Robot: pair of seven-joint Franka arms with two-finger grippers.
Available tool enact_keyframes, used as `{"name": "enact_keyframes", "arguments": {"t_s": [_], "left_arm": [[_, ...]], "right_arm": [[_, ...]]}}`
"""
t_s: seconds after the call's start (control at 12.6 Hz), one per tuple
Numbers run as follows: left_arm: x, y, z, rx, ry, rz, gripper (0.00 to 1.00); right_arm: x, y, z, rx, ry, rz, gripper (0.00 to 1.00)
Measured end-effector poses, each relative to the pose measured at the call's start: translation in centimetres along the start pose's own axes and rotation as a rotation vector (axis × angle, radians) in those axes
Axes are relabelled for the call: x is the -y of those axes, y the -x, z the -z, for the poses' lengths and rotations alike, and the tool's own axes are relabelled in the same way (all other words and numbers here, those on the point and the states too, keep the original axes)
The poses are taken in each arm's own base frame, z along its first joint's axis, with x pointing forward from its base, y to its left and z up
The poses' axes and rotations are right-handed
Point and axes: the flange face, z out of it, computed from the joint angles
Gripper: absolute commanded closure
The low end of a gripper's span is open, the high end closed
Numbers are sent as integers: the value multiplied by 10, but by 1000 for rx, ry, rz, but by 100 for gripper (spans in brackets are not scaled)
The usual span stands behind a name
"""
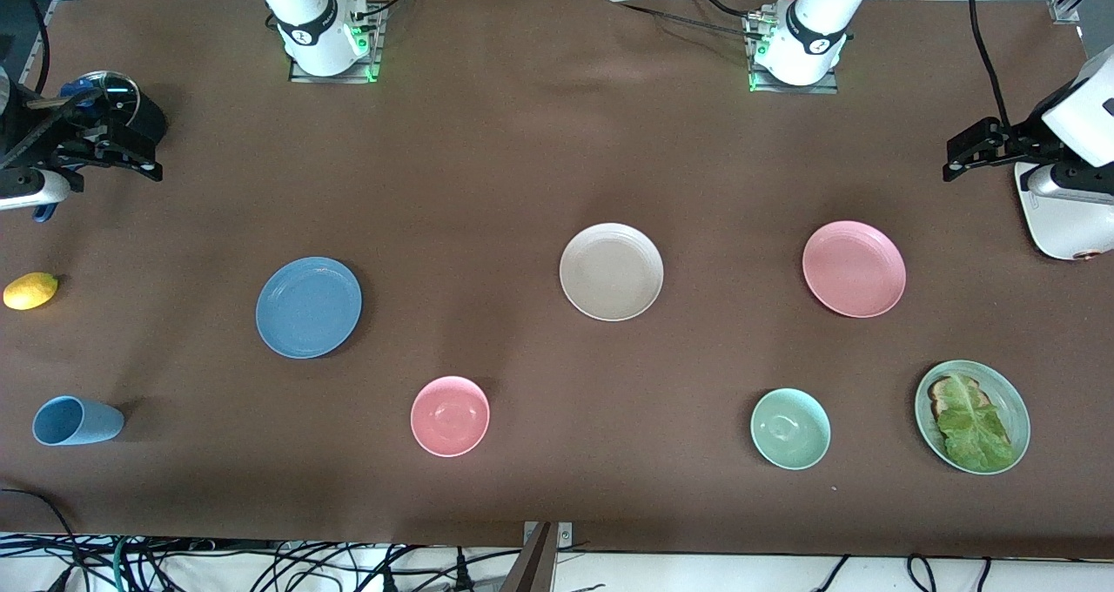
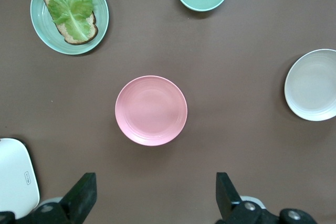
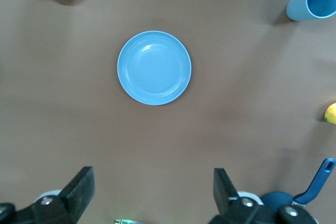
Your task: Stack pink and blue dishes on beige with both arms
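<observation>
The beige plate (image 1: 611,271) lies in the middle of the table. Toward the left arm's end lies the pink plate (image 1: 854,268) (image 2: 151,110), and toward the right arm's end the blue plate (image 1: 308,306) (image 3: 154,67). All three are bare and apart from each other. My left gripper (image 1: 962,155) (image 2: 156,182) hangs open and empty, high over the table at the left arm's end. My right gripper (image 1: 144,150) (image 3: 153,177) hangs open and empty, high over the right arm's end of the table.
Nearer the camera are a pink bowl (image 1: 450,415), a pale green bowl (image 1: 790,428), a green plate (image 1: 1009,392) with bread and lettuce, and a blue cup (image 1: 77,420) standing upright. A lemon (image 1: 30,291), a lidded pan (image 1: 109,96) and a white appliance (image 1: 1062,218) sit at the table's ends.
</observation>
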Motion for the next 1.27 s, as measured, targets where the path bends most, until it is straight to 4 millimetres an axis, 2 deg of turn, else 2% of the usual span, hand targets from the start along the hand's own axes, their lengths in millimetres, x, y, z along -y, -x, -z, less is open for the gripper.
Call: {"name": "enact_keyframes", "arguments": {"t_s": [0.63,0.95,1.27], "left_arm": [[0,0,0,0,0,0,0],[0,0,0,0,0,-1,0],[0,0,-1,1,0,-1,0]], "right_arm": [[-1,-1,-3,7,-1,-2,0],[-14,0,-6,15,-1,-27,0],[-14,0,-6,15,-1,-26,0]]}}
